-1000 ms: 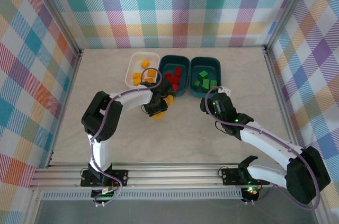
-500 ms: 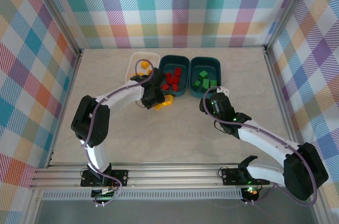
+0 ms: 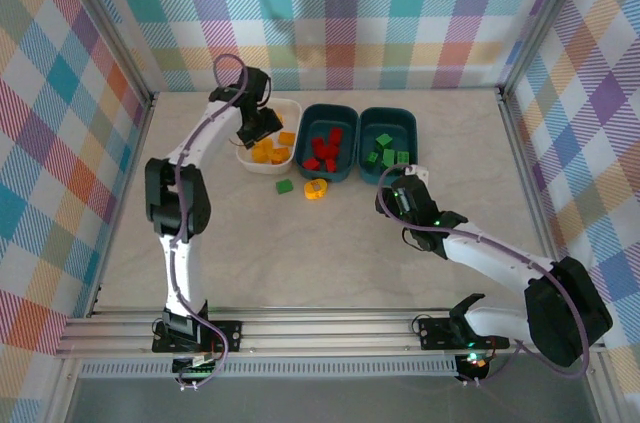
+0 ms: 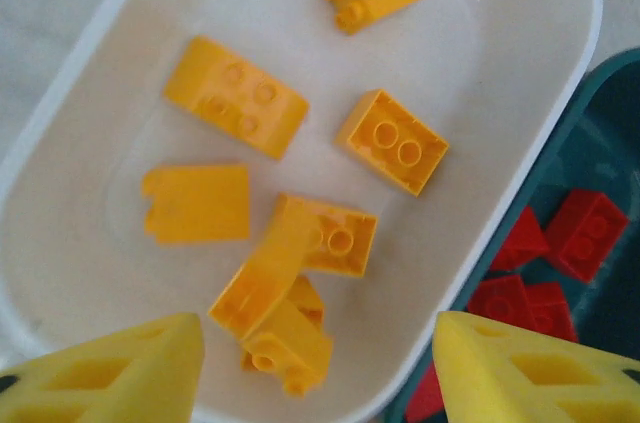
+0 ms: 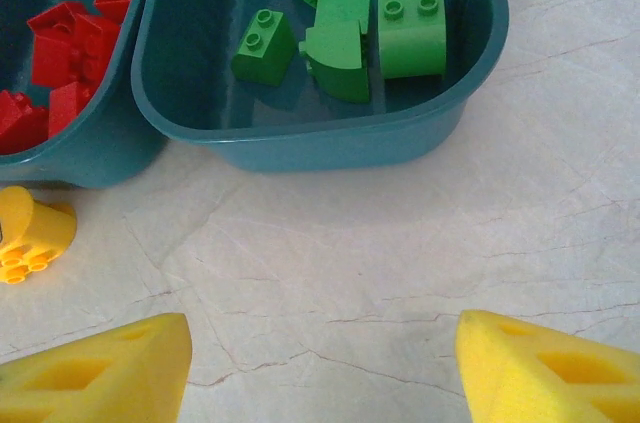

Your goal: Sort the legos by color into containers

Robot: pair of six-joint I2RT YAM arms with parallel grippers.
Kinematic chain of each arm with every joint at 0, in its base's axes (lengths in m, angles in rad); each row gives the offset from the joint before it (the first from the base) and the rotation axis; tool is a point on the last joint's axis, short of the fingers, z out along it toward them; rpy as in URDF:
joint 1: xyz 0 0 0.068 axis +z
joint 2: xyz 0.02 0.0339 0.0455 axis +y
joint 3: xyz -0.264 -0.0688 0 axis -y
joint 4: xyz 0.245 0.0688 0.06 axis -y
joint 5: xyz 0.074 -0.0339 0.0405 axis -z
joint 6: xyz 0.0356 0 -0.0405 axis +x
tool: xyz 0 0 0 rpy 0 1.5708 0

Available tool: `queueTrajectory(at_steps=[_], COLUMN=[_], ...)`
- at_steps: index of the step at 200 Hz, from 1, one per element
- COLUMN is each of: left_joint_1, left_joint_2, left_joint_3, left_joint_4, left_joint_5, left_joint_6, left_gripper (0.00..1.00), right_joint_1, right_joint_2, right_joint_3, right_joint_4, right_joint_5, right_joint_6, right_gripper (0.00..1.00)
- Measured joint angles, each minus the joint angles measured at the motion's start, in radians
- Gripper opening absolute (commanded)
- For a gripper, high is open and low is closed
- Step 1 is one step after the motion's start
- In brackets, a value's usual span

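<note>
My left gripper [image 3: 260,129] hangs open over the white tray [image 3: 258,167], nothing between its fingers. In the left wrist view several yellow legos [image 4: 236,95] lie in that tray [image 4: 200,3]; one blurred yellow brick [image 4: 262,278] rests on others just ahead of the gripper [image 4: 315,373]. Red legos [image 3: 327,147] fill the middle teal tray [image 3: 330,179], green legos [image 3: 385,149] the right teal tray [image 3: 390,111]. A green lego [image 3: 285,186] and a yellow ring [image 3: 316,189] lie on the table. My right gripper [image 3: 398,199] is open above bare table in front of the green tray [image 5: 320,143].
The right wrist view shows the yellow ring [image 5: 30,233] at the left edge, beside the wall of the red tray [image 5: 90,163], with marbled tabletop [image 5: 330,263] between the open fingers. Metal frame rails and checkered walls enclose the table.
My left arm swung from the table in front of the trays to over the white tray and opened, letting go of a yellow brick. The green lego is now uncovered. The right arm barely moved.
</note>
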Motion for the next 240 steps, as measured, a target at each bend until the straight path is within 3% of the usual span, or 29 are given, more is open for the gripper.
queueTrajectory(at_steps=[34, 70, 96, 123, 171, 240], left_joint_1=[0.003, -0.039, -0.164, -0.266, -0.258, -0.253], left_joint_2=[0.041, -0.195, -0.351, -0.375, -0.281, -0.154], left_joint_3=[0.014, -0.311, -0.474, -0.582, -0.723, -0.611], left_joint_4=[-0.024, 0.076, 0.122, 0.176, 0.296, 0.364], left_joint_5=[0.004, 0.001, -0.062, -0.116, -0.177, -0.232], left_joint_6=[0.056, 0.076, 0.087, 0.112, 0.168, 0.183], left_gripper=[0.87, 0.97, 0.89, 0.79, 0.75, 0.67], right_joint_1=[0.000, 0.000, 0.000, 0.000, 0.000, 0.000], right_joint_2=[-0.017, -0.016, -0.011, 0.016, 0.040, 0.063], right_joint_3=[0.000, 0.000, 0.000, 0.000, 0.000, 0.000], right_joint_4=[0.000, 0.003, 0.007, 0.008, 0.010, 0.010], right_joint_5=[0.004, 0.007, 0.005, -0.005, -0.016, -0.016], right_joint_6=[-0.013, -0.013, -0.013, -0.012, -0.010, -0.010], right_gripper=[0.72, 0.72, 0.72, 0.72, 0.71, 0.71])
